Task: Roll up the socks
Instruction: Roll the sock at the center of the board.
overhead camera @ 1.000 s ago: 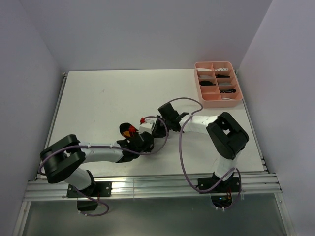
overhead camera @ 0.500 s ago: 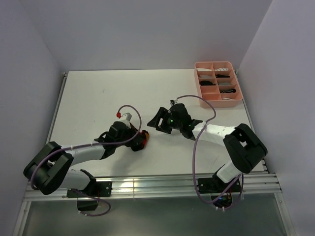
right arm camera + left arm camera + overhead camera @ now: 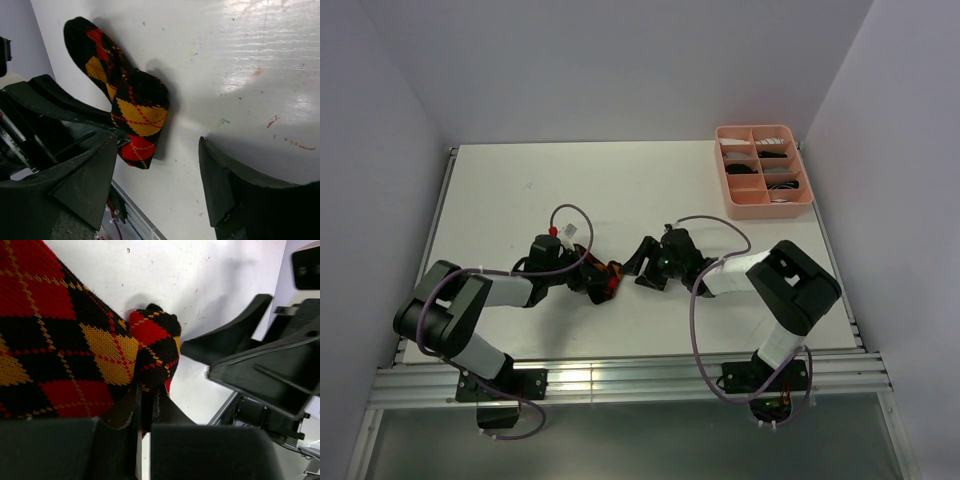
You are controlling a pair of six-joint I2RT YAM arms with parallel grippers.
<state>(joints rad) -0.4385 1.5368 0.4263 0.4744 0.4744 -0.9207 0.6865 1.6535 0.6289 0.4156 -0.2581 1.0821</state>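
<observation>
A black sock with red, orange and yellow argyle diamonds (image 3: pixel 611 272) lies partly rolled on the white table near the middle front. In the left wrist view the sock (image 3: pixel 75 335) fills the upper left. My left gripper (image 3: pixel 145 400) is shut on its folded end. The top view puts my left gripper (image 3: pixel 599 283) at the sock's left side. My right gripper (image 3: pixel 642 262) stands open just right of the sock, not touching it. From the right wrist the sock (image 3: pixel 131 102) lies ahead and to the left of my right gripper (image 3: pixel 159 145), with bare table between the jaws.
A pink compartment tray (image 3: pixel 761 209) sits at the back right corner, with dark and white fabric items in its compartments. Grey walls close in the table on three sides. A metal rail (image 3: pixel 620 378) runs along the near edge by the arm bases.
My right gripper has opened. My left gripper has kept hold of the sock and swung round to a new angle.
</observation>
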